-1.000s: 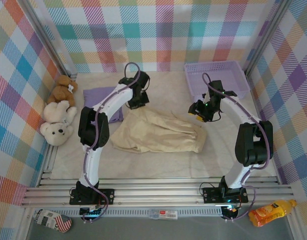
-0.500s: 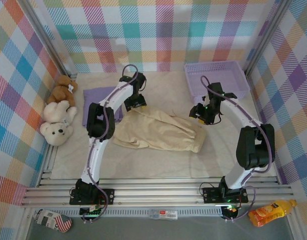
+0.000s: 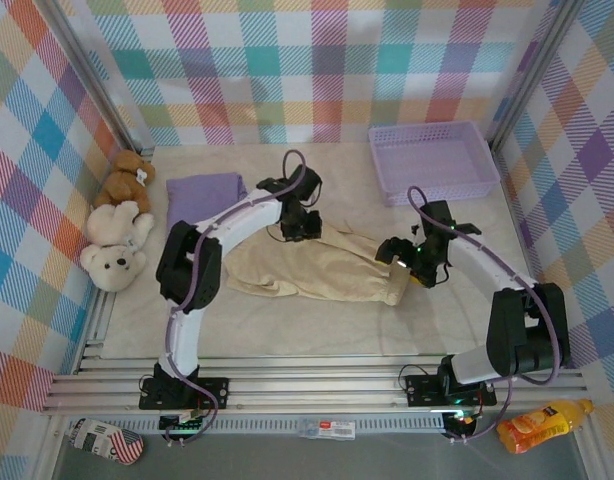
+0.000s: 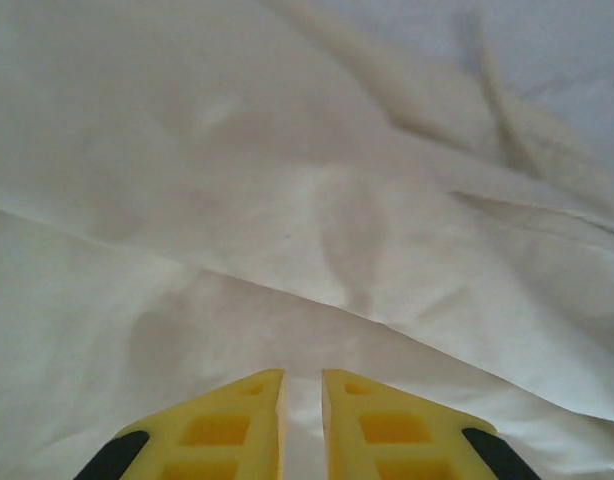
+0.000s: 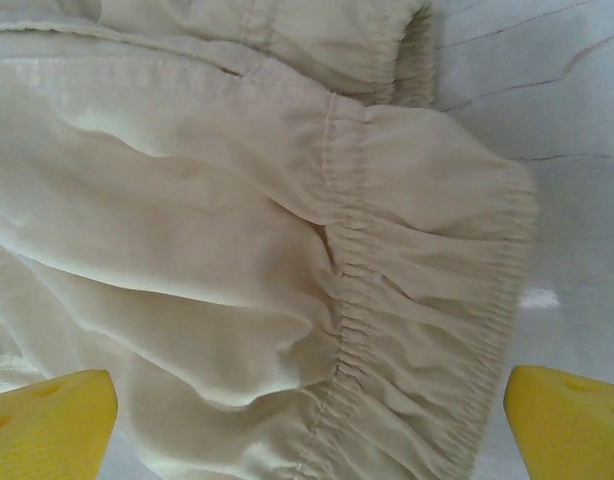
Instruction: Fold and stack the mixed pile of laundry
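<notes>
Right gripper: your right gripper (image 3: 402, 262) sits low over the right end of the cream garment (image 3: 317, 272). In its wrist view the gripper (image 5: 309, 395) is spread wide, with one yellow finger (image 5: 49, 412) at each lower corner, and it grips nothing.
Between the right fingers: the cream garment (image 5: 237, 230) lies bunched here. Its gathered elastic band (image 5: 352, 330) runs away from the tips. Bare table cover (image 5: 557, 110) shows beyond the right-hand finger.
Left gripper: your left gripper (image 3: 303, 222) is down at the garment's far edge. In its wrist view the gripper (image 4: 303, 385) has its fingers (image 4: 227, 420) drawn almost together. A thin slit is left between them, and you can see the cloth below through it.
Ahead of the left fingers: creased cream cloth (image 4: 287, 200) lies there, with one long fold crossing just past the tips.
Cream garment: it is spread crumpled on the table, reaching from one gripper to the other.
Lavender shirt: the lavender shirt (image 3: 202, 195) lies to the left of the left fingers, well apart from them and near the cream garment's left end.
Basket: the basket (image 3: 432, 165) stands beyond the right fingers, well apart from them.
Teddy bears: the teddy bears (image 3: 115, 225) are heaped far to the left of the left fingers, by the wall.
</notes>
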Tool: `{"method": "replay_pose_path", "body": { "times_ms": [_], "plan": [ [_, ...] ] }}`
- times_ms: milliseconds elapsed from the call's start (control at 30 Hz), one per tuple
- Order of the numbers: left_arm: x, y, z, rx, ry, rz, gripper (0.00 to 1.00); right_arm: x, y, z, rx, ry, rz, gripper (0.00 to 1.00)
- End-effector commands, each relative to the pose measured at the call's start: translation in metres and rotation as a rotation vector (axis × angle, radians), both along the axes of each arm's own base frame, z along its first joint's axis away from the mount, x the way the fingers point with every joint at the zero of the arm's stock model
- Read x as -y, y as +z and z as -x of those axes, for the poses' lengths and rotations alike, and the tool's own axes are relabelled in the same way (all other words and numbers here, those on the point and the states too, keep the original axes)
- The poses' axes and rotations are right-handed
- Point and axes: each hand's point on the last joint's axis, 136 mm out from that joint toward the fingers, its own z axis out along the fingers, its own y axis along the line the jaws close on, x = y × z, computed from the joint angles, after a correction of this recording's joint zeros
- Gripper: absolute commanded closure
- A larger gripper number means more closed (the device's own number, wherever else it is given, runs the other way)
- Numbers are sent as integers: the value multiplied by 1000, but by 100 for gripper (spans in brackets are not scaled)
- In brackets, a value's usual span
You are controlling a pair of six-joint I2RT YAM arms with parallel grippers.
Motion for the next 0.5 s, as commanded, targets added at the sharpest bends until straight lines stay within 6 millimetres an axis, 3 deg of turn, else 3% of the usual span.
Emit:
{"method": "replay_pose_path", "body": {
  "times_ms": [0, 167, 467],
  "plan": [
    [-8, -34, 5, -49, -28, -63, 83, -20, -7, -7, 31, 34, -106, 1],
    [-27, -59, 8, -93, -11, -138, 83, -30, -26, -15, 18, 50, -91, 0],
    [-43, -91, 33, -173, 9, -179, 83, -76, -26, -44, 22, 134, -113, 5]
  ]
}}
